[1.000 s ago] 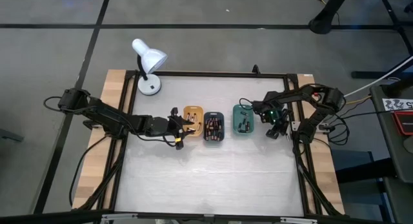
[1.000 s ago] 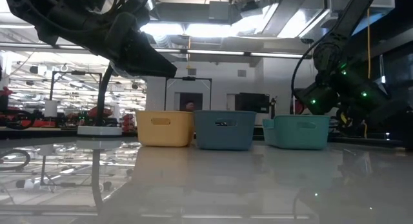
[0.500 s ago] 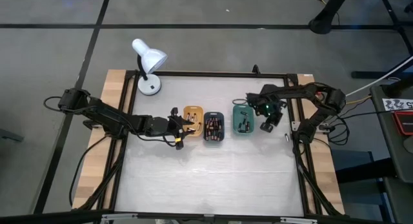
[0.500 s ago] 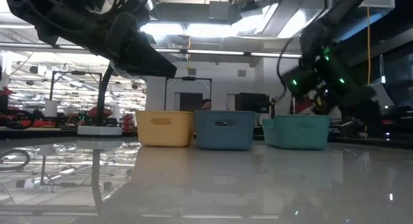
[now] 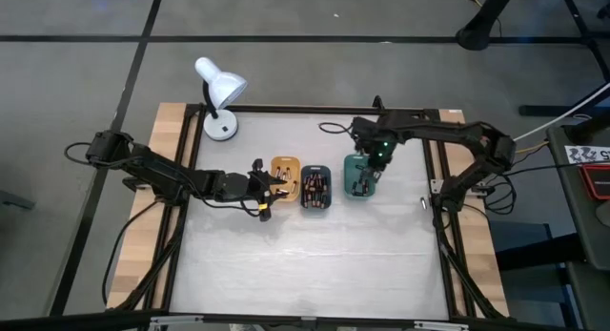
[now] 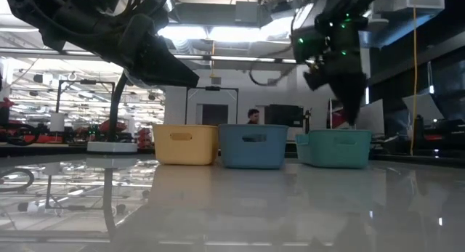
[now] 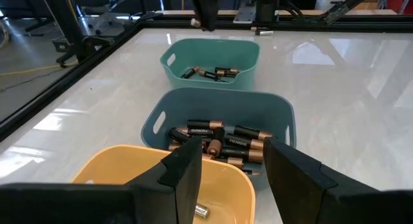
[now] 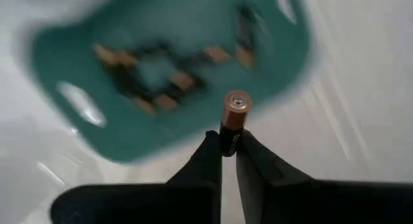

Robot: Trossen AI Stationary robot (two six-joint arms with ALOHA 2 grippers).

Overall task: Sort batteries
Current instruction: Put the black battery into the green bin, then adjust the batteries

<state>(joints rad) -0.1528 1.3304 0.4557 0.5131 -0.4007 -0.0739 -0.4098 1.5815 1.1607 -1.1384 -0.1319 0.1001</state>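
I see three trays in a row, orange tray (image 5: 285,168), dark blue tray (image 5: 315,190) and green tray (image 5: 358,176), with a white lamp (image 5: 218,93) behind them. My right gripper (image 8: 228,148) pinches one black, copper-capped battery (image 8: 232,119) above the green tray, where several more lie. My left gripper (image 7: 227,161) hangs part open over the orange tray.

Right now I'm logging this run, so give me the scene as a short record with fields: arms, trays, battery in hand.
right gripper: shut on a battery, above the green tray
left gripper: open, over the orange tray
middle tray: dark teal tray, holds many batteries
green tray contents: a few batteries
other: white desk lamp at the table's far left corner
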